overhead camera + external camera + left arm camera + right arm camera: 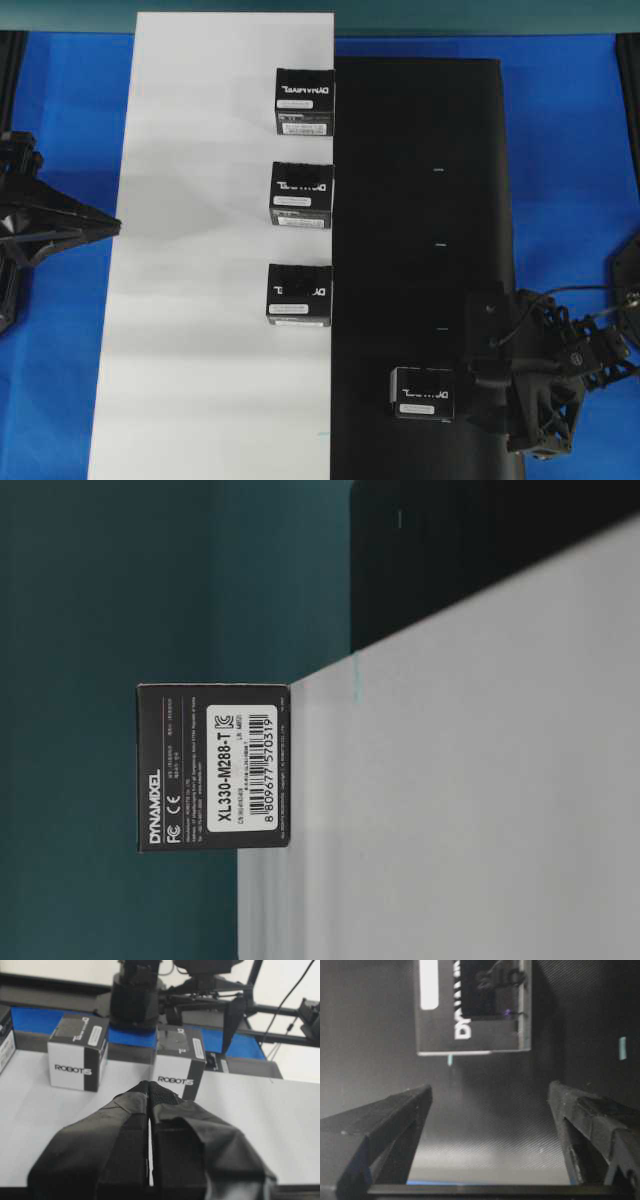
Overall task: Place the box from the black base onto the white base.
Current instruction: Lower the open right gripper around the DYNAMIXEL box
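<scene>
Box to move: the box (423, 392) lies flat near the lower edge of the black base (420, 200), the only one of four alike not yet on white, so it is judged the remaining target.
Right gripper: the right gripper (487, 1105) has its jaws spread wide and holds nothing; in the wrist view the box sits just ahead of the fingertips, apart from them, the gap being broad enough to straddle it.
Approach: the arm comes in from the right of the overhead view, level with the box's short side, which suits a sideways grasp.
White base: the white base (215, 250) carries three boxes (300, 189) in a column along its right edge, close to the seam with the black sheet; bare board below the lowest one suggests the fourth place.
Left gripper: the left gripper (150, 1092) has jaws pressed together, empty, parked over the white board's left side, clear of the work.
Desk: blue desk (570, 150) beneath both sheets.
</scene>
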